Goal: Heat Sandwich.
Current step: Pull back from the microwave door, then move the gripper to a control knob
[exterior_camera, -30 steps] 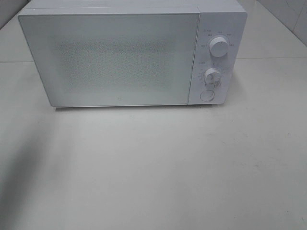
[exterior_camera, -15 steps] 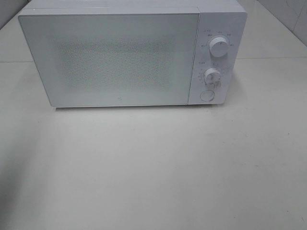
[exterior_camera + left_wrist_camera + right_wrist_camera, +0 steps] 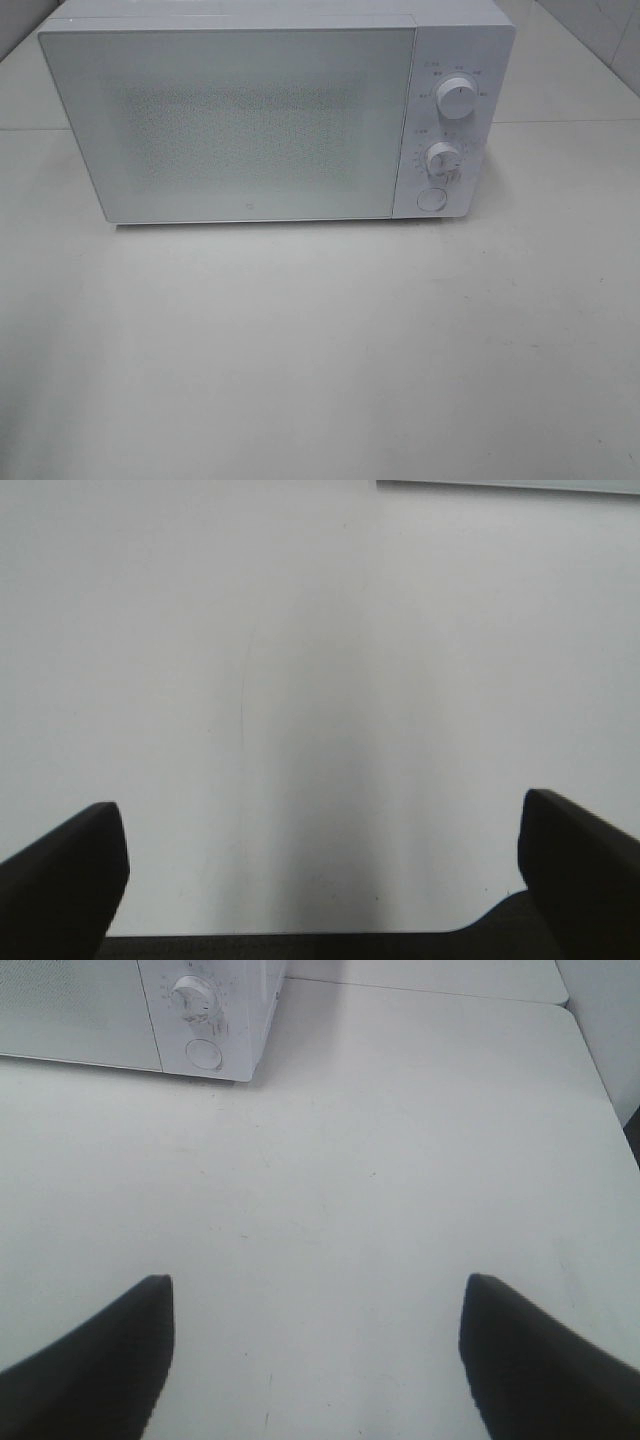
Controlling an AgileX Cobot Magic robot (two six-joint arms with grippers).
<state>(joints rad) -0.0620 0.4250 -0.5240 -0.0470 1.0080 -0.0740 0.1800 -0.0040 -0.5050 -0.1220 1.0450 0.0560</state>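
The sandwich shows in none of the views; whether it sits behind the shut door [image 3: 230,120] of the microwave [image 3: 455,40] or somewhere off camera cannot be told, since the door's fine dotted mesh is opaque from here; the microwave is a white, boxy, smooth-shelled unit standing at the back of the pale, matte worktop [image 3: 320,350], with an upper dial [image 3: 457,100], a lower dial [image 3: 443,158] and a round button [image 3: 431,199] stacked down its right panel; the left end effector [image 3: 320,850] hangs over bare worktop with its dark, blunt fingers spread wide and nothing between them; the right end effector [image 3: 315,1305] is likewise wide and empty, looking toward the microwave's control corner from well apart. The risks, as a judgement: the dials are small, round and slick, so a wide grip may slip off or overturn one and set the wrong time; pressing the button off-centre could nudge the light casing backward; and starting the heat with the sandwich's place unconfirmed could run the oven empty.
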